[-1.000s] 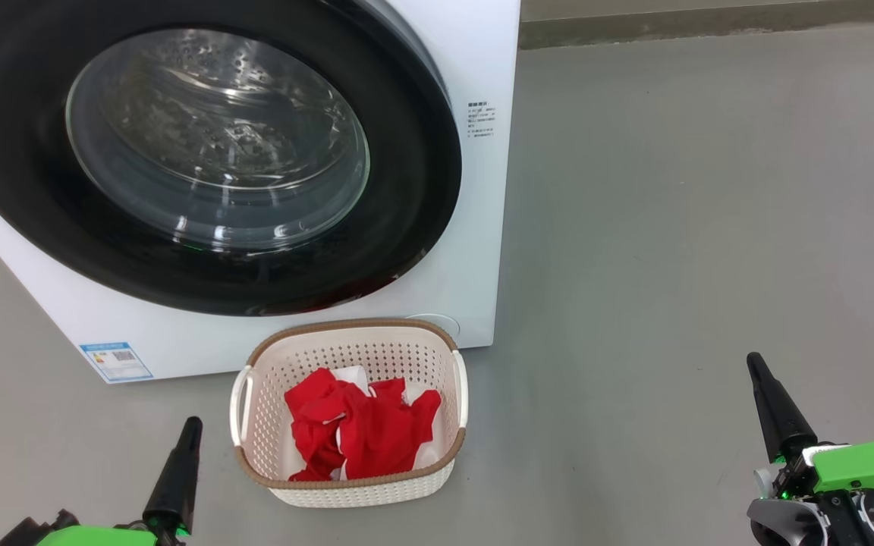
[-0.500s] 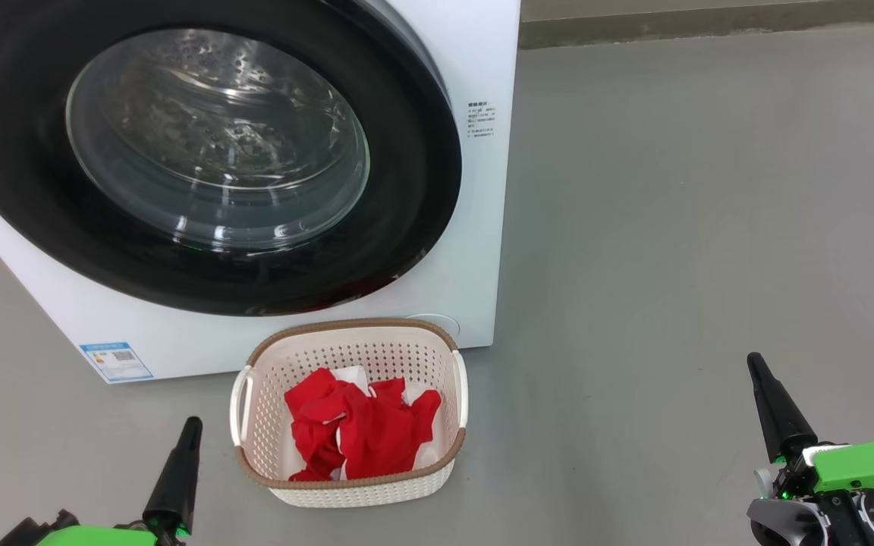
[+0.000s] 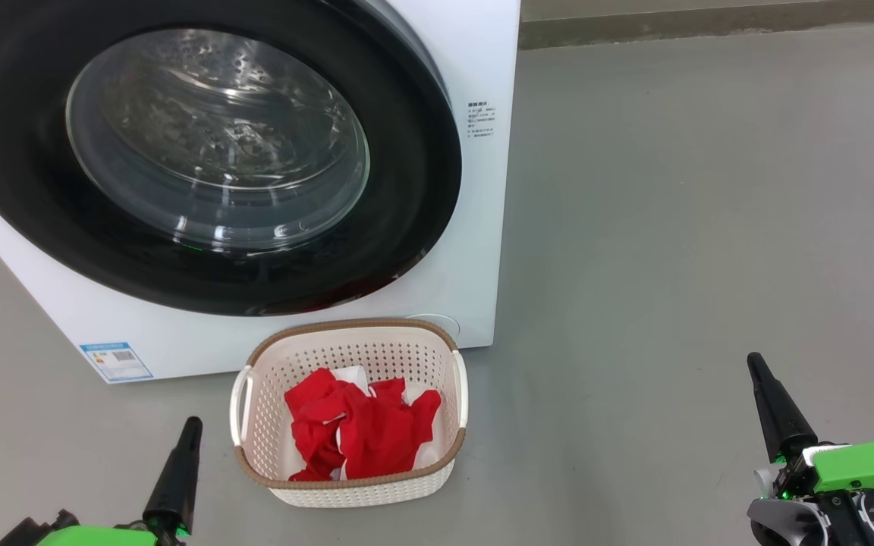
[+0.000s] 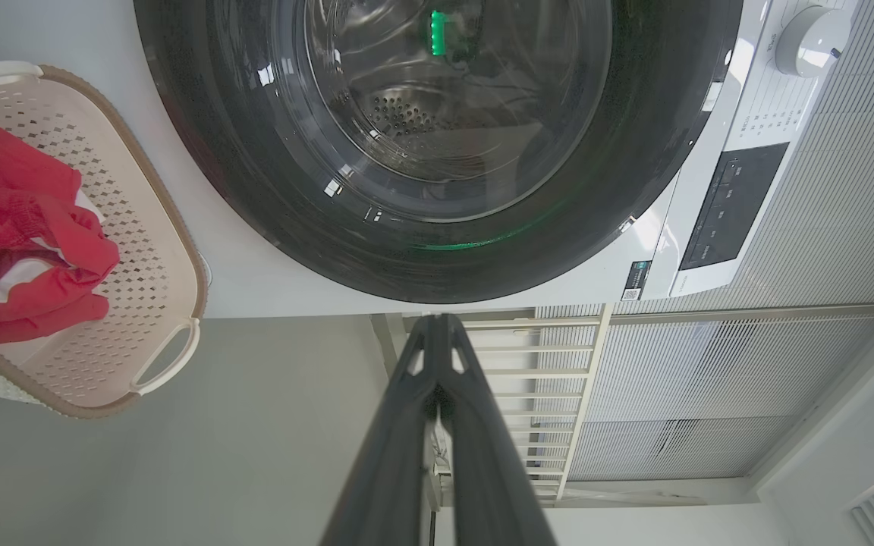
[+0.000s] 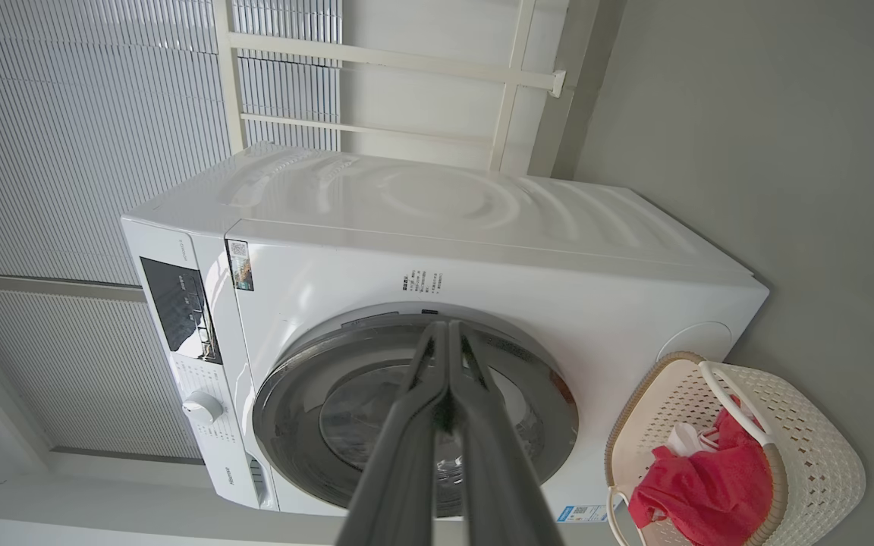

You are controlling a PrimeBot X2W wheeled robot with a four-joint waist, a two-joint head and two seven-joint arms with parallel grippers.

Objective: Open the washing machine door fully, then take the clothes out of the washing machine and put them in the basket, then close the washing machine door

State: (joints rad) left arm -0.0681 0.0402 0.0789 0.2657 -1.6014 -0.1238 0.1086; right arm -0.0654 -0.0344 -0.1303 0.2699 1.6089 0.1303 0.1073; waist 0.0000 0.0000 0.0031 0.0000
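Observation:
The washing machine (image 3: 482, 227) (image 5: 482, 250) stands white on the floor, its door (image 3: 407, 189) (image 4: 255, 174) (image 5: 536, 379) lying flat against the front. In front of it sits the cream basket (image 3: 353, 489) (image 4: 149, 250) (image 5: 809, 447) holding the red and white clothes (image 3: 361, 428) (image 4: 20, 227) (image 5: 702, 493). My left gripper (image 3: 192, 425) (image 4: 437, 322) is shut and empty, low to the left of the basket. My right gripper (image 3: 753, 362) (image 5: 446, 327) is shut and empty, well to the basket's right.
Bare grey floor (image 3: 695, 227) spreads to the right of the machine up to a dark skirting strip (image 3: 710, 26). A white railing (image 4: 543, 379) and ribbed wall panels (image 5: 88, 114) stand behind the machine.

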